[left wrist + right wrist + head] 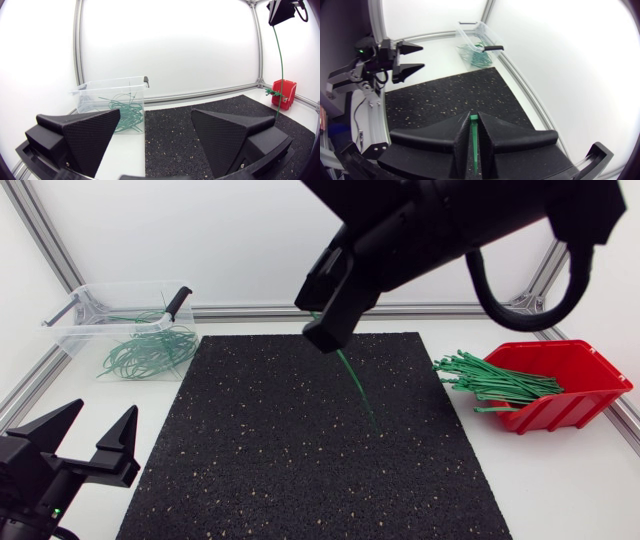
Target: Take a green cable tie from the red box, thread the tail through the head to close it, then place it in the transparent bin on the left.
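My right gripper (325, 335) hangs high above the black mat's far part, shut on a green cable tie (355, 385) that dangles straight down toward the mat. In the right wrist view the tie (476, 145) is pinched between the closed fingers of that gripper (475, 120). The red box (575, 385) at the right holds a bundle of green ties (490, 380). At the far left stands the transparent bin (120, 315) with looped green ties (150, 352) in it. My left gripper (100, 420) rests open and holds nothing near the table's front left corner, facing the bin (112, 97).
A black speckled mat (280, 460) covers the middle of the white table. Aluminium frame rails run along the table's back and sides. From the left wrist the hanging tie (281, 65) shows in front of the red box (284, 95).
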Available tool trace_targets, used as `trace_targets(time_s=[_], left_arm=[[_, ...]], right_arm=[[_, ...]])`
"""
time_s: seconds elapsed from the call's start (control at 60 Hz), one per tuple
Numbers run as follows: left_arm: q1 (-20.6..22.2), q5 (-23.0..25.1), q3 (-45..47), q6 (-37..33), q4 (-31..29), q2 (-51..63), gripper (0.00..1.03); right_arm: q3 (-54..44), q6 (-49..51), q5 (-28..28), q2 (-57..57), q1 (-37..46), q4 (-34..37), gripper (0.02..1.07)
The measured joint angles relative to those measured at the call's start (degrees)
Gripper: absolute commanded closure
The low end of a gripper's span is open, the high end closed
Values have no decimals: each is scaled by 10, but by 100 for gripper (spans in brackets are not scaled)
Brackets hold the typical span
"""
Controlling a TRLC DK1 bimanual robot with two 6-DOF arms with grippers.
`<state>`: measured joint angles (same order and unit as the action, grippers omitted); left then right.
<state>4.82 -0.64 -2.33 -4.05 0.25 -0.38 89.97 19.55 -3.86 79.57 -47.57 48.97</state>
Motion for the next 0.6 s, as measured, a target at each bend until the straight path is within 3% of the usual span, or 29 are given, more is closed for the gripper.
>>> trace_targets(time_s=[0.083, 0.25, 0.6], left_arm=[[10, 0, 0, 0, 0, 0, 4], [27, 0, 0, 6, 0, 0, 4], [19, 0, 0, 11, 0, 0, 4]], right_arm=[[3, 23, -123, -14, 61, 23, 100], [26, 87, -301, -10, 168, 88, 100], [92, 246, -464, 67, 197, 263, 100]])
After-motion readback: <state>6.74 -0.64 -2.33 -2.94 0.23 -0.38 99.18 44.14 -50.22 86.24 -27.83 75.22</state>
